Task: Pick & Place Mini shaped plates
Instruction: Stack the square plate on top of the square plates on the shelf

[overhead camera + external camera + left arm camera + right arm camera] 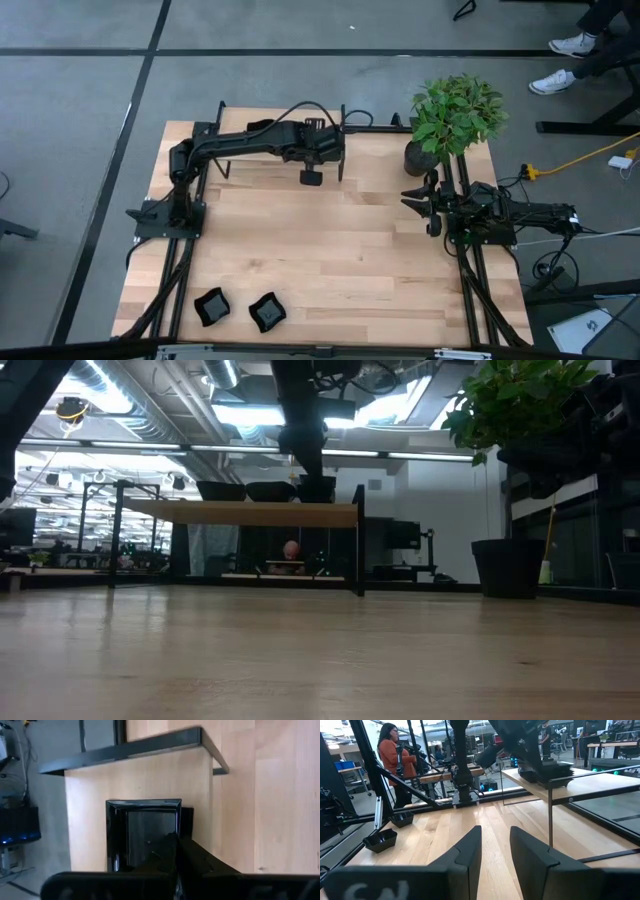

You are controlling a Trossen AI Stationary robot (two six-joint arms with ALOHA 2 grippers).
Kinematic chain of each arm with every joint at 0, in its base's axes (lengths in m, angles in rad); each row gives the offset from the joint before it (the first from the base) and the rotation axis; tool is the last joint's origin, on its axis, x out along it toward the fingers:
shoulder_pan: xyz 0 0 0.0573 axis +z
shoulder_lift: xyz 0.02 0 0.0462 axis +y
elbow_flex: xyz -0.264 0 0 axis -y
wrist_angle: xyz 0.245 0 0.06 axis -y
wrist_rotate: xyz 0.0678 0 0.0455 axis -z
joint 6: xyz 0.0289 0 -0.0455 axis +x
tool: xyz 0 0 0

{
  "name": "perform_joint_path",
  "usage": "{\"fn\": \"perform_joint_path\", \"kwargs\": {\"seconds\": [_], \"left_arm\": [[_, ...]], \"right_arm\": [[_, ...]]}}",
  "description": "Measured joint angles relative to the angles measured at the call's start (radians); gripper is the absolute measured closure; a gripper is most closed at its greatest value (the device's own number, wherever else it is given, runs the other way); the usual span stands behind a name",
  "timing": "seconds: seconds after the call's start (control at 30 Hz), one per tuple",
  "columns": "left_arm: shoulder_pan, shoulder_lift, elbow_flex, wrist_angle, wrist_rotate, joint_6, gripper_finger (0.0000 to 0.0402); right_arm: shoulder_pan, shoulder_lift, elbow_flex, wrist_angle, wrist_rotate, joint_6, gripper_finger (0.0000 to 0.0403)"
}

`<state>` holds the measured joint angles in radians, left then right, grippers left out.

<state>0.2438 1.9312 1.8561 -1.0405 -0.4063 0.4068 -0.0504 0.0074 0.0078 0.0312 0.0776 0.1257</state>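
My left gripper (pixel 312 174) reaches over the raised wooden shelf (pixel 270 150) at the table's far edge, shut on a glossy black square mini plate (pixel 142 827). In the low view, dark plates (pixel 245 490) sit on top of the shelf beside the held one (pixel 317 488). I cannot tell whether the held plate rests on the shelf. Two more mini plates (pixel 211 306) (pixel 266 312) lie flat at the table's near left. My right gripper (pixel 495 847) waits open at the table's right side, holding nothing. My left gripper pinches the square plate's rim (pixel 167 836) between its two fingers, on the side nearest the wrist. The fingers slant down at it from above. The plate lies out beyond the fingertips with its hollow showing, over the shelf top (pixel 150 780).
A potted plant (pixel 455 118) stands at the table's far right corner, close to my right arm. The shelf's black legs (pixel 358 545) stand on the far part of the table. A person in an orange top (pixel 392 750) stands beyond the table's left side.
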Motion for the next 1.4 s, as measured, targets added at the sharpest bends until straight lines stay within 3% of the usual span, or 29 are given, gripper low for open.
{"fn": "perform_joint_path", "kwargs": {"seconds": [0.43,0.97,1.4], "left_arm": [[0.008,0.003,0.0,-0.001,-0.04,0.009,0.0383],[-0.012,-0.001,0.0,-0.01,-0.047,-0.031,0.0284],[-0.085,-0.113,0.0,-0.027,-0.047,-0.1,0.0287]], "right_arm": [[0.0,0.0,0.0,0.0,0.0,0.0,0.03],[0.0,0.0,0.0,0.0,0.0,0.0,0.03],[0.0,0.0,0.0,0.0,0.0,0.0,0.03]]}}
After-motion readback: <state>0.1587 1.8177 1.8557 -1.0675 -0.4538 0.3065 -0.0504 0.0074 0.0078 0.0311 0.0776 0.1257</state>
